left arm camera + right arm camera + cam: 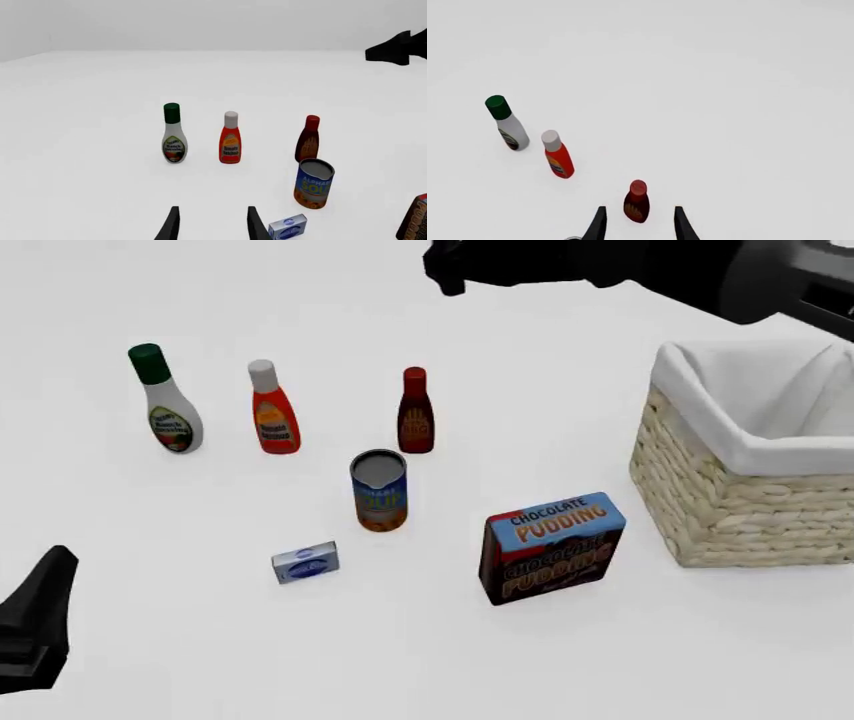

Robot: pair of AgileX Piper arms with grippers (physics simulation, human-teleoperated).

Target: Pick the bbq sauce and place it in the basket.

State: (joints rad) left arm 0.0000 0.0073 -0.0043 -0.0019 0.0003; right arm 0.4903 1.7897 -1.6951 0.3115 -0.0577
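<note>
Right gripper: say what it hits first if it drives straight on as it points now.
Probably the bbq sauce: in the wrist view it stands upright between the right gripper's open fingers, a little ahead. Depth is uncertain.

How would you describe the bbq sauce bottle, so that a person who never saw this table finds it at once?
Start at the big wicker basket on the table's right, then look left to the row of three upright bottles. The bbq sauce is the row's right end, nearest the basket, just behind the soup can. It alone is dark red-brown with a red cap.

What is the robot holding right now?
Nothing. The right gripper is open above the bbq sauce, not touching it, and the left gripper is open and empty too.
</note>
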